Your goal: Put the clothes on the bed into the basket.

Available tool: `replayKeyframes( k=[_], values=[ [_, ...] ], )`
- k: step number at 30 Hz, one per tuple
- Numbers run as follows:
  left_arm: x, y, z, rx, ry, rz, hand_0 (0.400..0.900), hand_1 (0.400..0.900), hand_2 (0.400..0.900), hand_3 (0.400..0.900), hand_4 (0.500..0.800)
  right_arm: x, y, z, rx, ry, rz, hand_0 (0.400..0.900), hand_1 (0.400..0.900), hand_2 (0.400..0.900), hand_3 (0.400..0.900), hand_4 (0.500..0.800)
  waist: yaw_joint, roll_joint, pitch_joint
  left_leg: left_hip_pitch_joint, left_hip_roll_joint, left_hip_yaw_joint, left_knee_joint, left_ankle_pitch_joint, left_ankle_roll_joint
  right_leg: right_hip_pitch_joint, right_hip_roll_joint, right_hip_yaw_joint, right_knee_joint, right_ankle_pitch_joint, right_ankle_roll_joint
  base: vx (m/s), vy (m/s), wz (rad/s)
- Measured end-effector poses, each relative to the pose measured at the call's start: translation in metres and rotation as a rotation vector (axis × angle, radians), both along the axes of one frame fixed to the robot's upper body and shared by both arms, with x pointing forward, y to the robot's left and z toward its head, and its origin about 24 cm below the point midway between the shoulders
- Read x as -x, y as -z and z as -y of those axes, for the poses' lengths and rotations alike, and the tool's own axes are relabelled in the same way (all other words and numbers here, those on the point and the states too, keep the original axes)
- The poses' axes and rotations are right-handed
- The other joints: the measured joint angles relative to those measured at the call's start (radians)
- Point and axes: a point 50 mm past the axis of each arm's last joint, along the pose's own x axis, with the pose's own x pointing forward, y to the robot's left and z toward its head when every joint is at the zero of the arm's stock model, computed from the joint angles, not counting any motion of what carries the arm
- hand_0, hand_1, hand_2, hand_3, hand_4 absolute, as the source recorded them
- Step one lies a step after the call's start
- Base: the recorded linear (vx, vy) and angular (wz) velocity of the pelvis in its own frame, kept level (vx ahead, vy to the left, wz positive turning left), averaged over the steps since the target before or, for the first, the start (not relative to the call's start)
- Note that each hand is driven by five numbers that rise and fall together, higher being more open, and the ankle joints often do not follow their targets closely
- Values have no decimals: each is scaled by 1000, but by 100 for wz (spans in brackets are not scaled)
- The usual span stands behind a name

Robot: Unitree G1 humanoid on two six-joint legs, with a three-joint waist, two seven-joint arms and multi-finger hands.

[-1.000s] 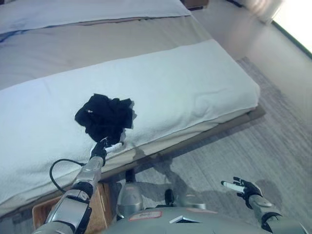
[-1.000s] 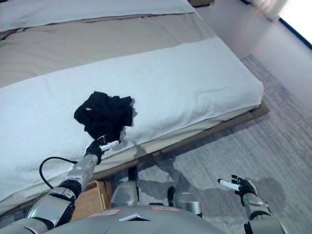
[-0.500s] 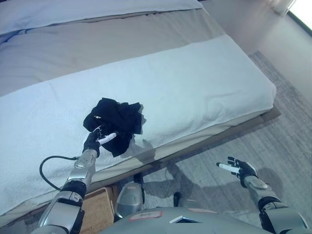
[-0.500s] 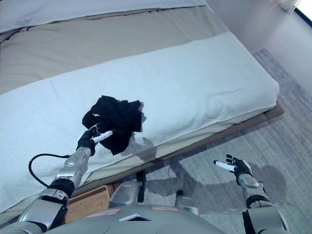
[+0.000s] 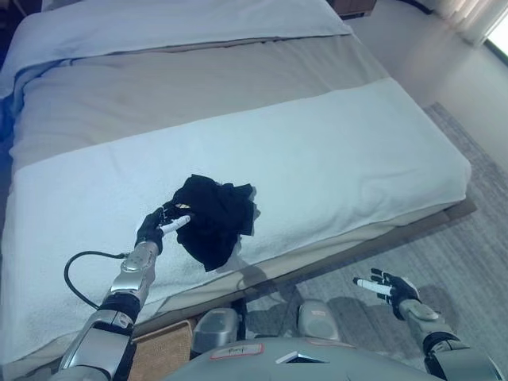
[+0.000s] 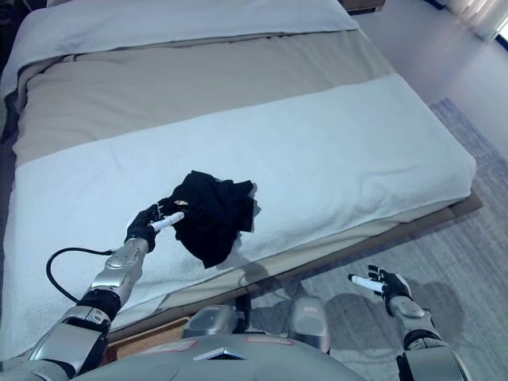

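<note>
The robot's left hand [image 5: 159, 226] now sits at the near-left edge of the black garment [image 5: 216, 216] on the bed [image 5: 333, 151], its fingers spread open at the bunched cloth with one white-tipped finger pointing toward the heap. A second ago that hand was at the mattress edge, below the pile; half a second ago it reached the cloth's lower side. Since then it has closed in on the fabric, though the whole view has shifted too as the head moved, so part of the apparent travel belongs to the camera. The garment appears slightly drawn out on the side away from the hand, but no grip has taken hold yet.

The right hand [image 5: 390, 287] hangs low over the carpet [image 5: 468, 262], well away from the cloth, fingers spread and holding nothing.

The basket [image 5: 163, 352] shows only as a woven corner below the left arm, close to the robot. The pick-up looks just begun: the cloth lies on the bedding and has yet to be lifted and carried back to the basket.
</note>
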Motion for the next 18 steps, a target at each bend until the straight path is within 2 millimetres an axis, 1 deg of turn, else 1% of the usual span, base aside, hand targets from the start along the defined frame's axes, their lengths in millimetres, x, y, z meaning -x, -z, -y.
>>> replayKeyframes(
  k=[1,2,3,4,5,6,7,8,10,11,12,13,14,15,16,18],
  values=[
    [0,0,-2,-18,-5,-8,900,900,900,900,800,2,1,-1,-2,0,-4,900,900,900,900,800,-18,-13,7,6,-6,-18,1,-3,-3,-6,0,-9,-74,16,18,182,-191,56],
    [0,0,-4,-47,-1,-15,900,900,900,900,800,3,1,-1,-4,0,-6,900,900,900,900,800,-24,-23,12,12,-8,-27,-2,-4,-6,-13,-1,-30,-137,32,38,155,-187,55],
    [-1,0,-4,-76,10,-21,900,900,900,900,800,7,2,-1,-4,4,-15,900,900,900,900,800,-28,-37,13,18,-11,-43,-4,-10,-16,-6,-1,-54,-214,58,40,108,-182,35],
    [-2,-1,-4,-119,34,-28,900,900,900,900,800,14,5,-2,-8,10,-34,900,900,900,900,800,-31,-56,15,24,-14,-63,-5,-14,-28,3,-1,-64,-266,87,27,54,-170,22],
    [-2,-1,-5,-159,58,-39,900,900,900,900,800,23,9,-4,-16,20,-59,900,900,900,900,800,-37,-83,8,33,-22,-81,-8,-19,-50,14,-1,-72,-276,91,21,-10,-150,20],
    [-1,0,-8,-210,70,-61,900,900,900,900,800,32,13,-8,-28,30,-87,900,900,900,900,800,-39,-116,-6,24,-26,-86,-3,-32,-79,14,-2,-64,-278,117,-1,-25,-131,27],
    [0,4,-9,-240,65,-94,900,900,900,900,800,32,14,-9,-29,34,-92,900,900,900,900,800,-38,-111,-9,19,-1,-90,11,-46,-104,14,15,-78,-276,135,-4,-44,-110,27],
    [3,8,-9,-255,54,-127,900,900,900,900,800,31,13,-8,-26,33,-89,900,900,900,900,800,-40,-98,-17,1,25,-97,23,-56,-123,15,39,-95,-293,135,-5,-133,-94,26],
    [2,11,-8,-310,64,-182,900,900,900,900,800,19,10,-8,-22,23,-57,900,900,900,900,800,-56,-85,-21,-44,63,-109,58,-63,-151,1,71,-134,-315,169,-39,-247,-72,20],
    [-5,9,-4,-329,79,-178,900,900,900,900,800,10,6,-6,-14,13,-32,900,900,900,900,800,-62,-84,-19,-94,73,-107,83,-66,-157,-32,83,-141,-314,184,-54,-234,-46,-2],
    [-18,3,2,-353,107,-155,900,900,900,900,800,0,2,-3,-4,5,-7,900,900,900,900,800,-70,-79,-12,-140,79,-107,112,-68,-162,-66,89,-155,-315,197,-70,-190,-25,-15],
    [-28,-3,6,-365,116,-137,900,900,900,900,800,-13,-3,-2,4,-1,24,900,900,900,900,800,-81,-79,1,-173,84,-107,120,-68,-167,-94,94,-162,-313,209,-79,-184,-14,-20],
    [-38,-10,8,-376,114,-122,900,900,900,900,800,-27,-8,-2,8,-10,60,900,900,900,900,800,-84,-84,17,-189,88,-100,121,-67,-173,-119,100,-156,-307,221,-88,-170,-5,-21],
    [-47,-17,9,-396,108,-105,900,900,900,900,800,-41,-13,-4,11,-28,93,900,900,900,900,800,-83,-91,36,-200,91,-88,123,-67,-183,-135,105,-143,-304,225,-91,-157,-9,-22],
    [-54,-23,9,-411,99,-92,900,900,900,900,800,-50,-17,-5,18,-53,117,900,900,900,900,800,-85,-95,47,-212,92,-80,128,-69,-186,-147,107,-135,-304,224,-91,-120,-12,-20],
    [-66,-36,6,-435,79,-59,900,900,900,900,800,-61,-21,-7,25,-81,143,900,900,900,900,800,-92,-98,64,-242,90,-75,141,-70,-189,-174,106,-126,-305,218,-85,-105,-20,-19]
  ],
)
